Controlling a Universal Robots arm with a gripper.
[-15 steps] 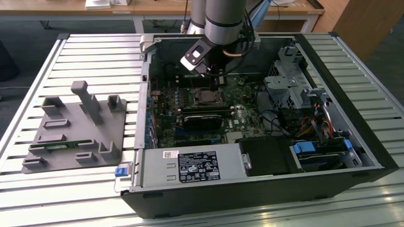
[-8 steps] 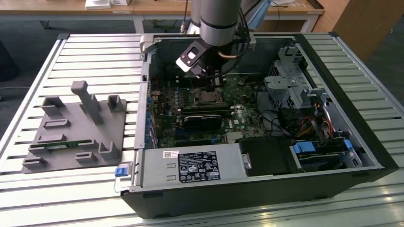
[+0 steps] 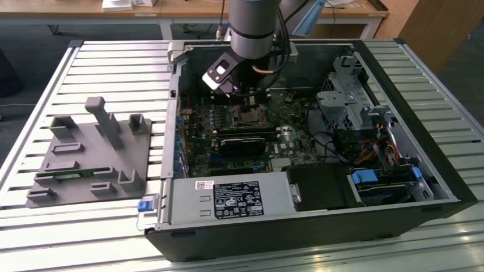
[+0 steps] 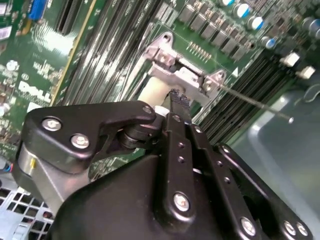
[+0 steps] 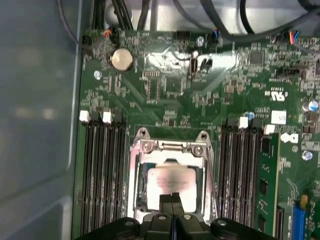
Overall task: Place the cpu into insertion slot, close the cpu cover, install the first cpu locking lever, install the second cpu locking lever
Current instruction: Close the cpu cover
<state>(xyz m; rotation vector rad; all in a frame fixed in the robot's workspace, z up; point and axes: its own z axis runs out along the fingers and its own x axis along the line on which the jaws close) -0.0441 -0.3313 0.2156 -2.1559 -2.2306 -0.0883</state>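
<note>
A: Where does the cpu (image 5: 172, 181) lie?
B: Flat, pale silvery top upward, inside the insertion slot (image 3: 248, 117) on the green board.
A: And the cpu cover (image 5: 170, 146)?
B: A silver frame bordering the chip.

a slatted pale metal table (image 3: 98, 62) spans the foreground under soft, even light. behind it, a light wooden desk (image 3: 196, 10) on white legs (image 3: 165, 28) stands on a dark grey-blue floor (image 3: 38, 34), with small white items (image 3: 117, 4) on its top. a wooden cabinet (image 3: 438, 28) sits at the exterior view's right.
</note>
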